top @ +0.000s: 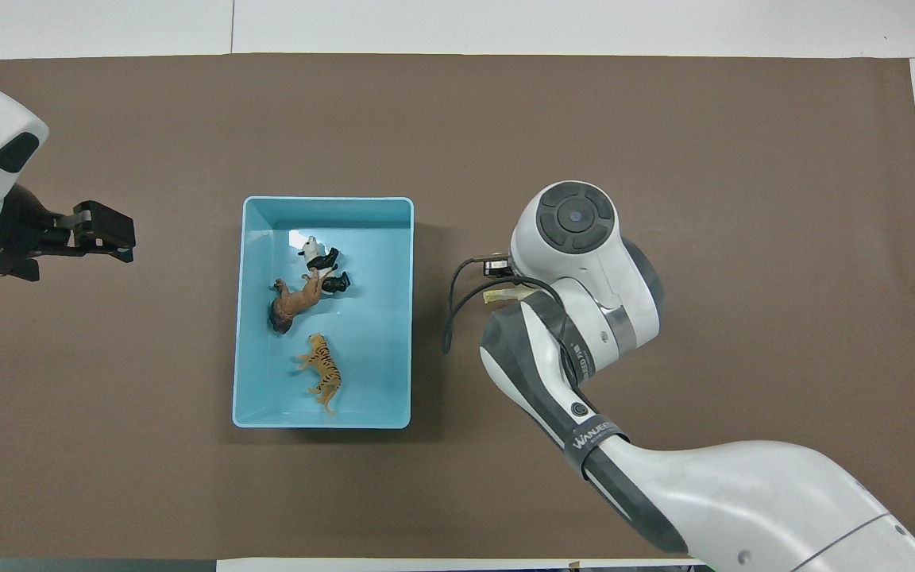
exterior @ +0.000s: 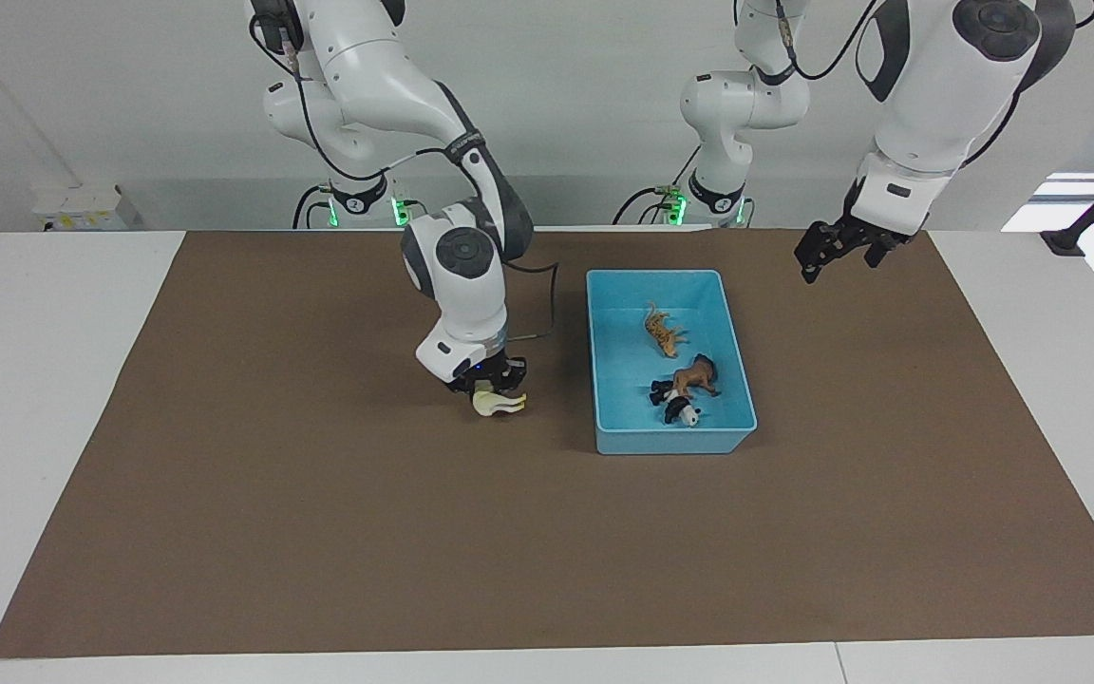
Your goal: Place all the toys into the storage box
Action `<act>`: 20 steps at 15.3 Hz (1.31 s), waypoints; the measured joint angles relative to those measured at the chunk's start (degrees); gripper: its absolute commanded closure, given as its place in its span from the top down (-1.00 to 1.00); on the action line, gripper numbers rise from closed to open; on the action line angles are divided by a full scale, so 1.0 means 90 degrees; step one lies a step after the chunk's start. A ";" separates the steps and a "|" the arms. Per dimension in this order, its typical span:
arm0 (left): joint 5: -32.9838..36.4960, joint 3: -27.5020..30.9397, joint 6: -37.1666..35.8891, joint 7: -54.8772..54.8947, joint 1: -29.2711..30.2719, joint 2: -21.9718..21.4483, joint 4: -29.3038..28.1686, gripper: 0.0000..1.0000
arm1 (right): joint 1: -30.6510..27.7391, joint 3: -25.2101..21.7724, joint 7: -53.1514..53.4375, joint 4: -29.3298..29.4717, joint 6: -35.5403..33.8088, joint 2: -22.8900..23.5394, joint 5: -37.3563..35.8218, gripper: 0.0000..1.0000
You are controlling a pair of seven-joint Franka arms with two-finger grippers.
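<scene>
— What does the horse [exterior: 498, 404] under my fingers [exterior: 509, 377] look like?
— Smooth cream plastic with a slight sheen.
— And the storage box [exterior: 604, 380] beside them?
— Glossy light-blue plastic; its floor throws back the light.
— The counter [exterior: 272, 494]?
— A matt brown cover, cloth-like and dull. My arm shells look like glossy white plastic.

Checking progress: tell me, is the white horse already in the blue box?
No, the horse is at the right gripper, outside the box.

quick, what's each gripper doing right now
Left gripper: open, holding nothing, moving over the mat beside the storage box.
Right gripper: shut on the horse, over the mat beside the box.
</scene>
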 measured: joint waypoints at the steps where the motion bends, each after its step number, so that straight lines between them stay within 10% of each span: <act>1: -0.0002 -0.0005 -0.0179 0.0051 0.0005 -0.0048 0.0019 1.00 | 0.0151 0.0014 0.0182 0.0506 -0.0475 -0.0007 0.0041 -1.00; 6: -0.0027 -0.0072 -0.0821 0.0335 -0.0020 -0.0503 0.0033 1.00 | 0.1333 0.0089 0.1679 0.1809 0.0016 0.0175 0.0647 -1.00; 7: -0.0096 -0.0072 -0.0794 0.0390 -0.0025 -0.0530 0.0033 1.00 | 0.1538 0.0090 0.1833 0.1661 0.0506 0.0283 0.0677 0.98; 15: -0.0380 0.0291 -0.0646 0.0802 -0.0042 -0.0249 0.0043 1.00 | 0.1642 -0.0058 0.2978 0.1721 0.0163 0.0164 0.0705 1.00; 20: -0.0380 0.0289 -0.0649 0.0801 -0.0047 -0.0284 0.0037 1.00 | 0.0159 -0.0152 0.1022 0.1776 -0.1214 -0.0824 0.0385 1.00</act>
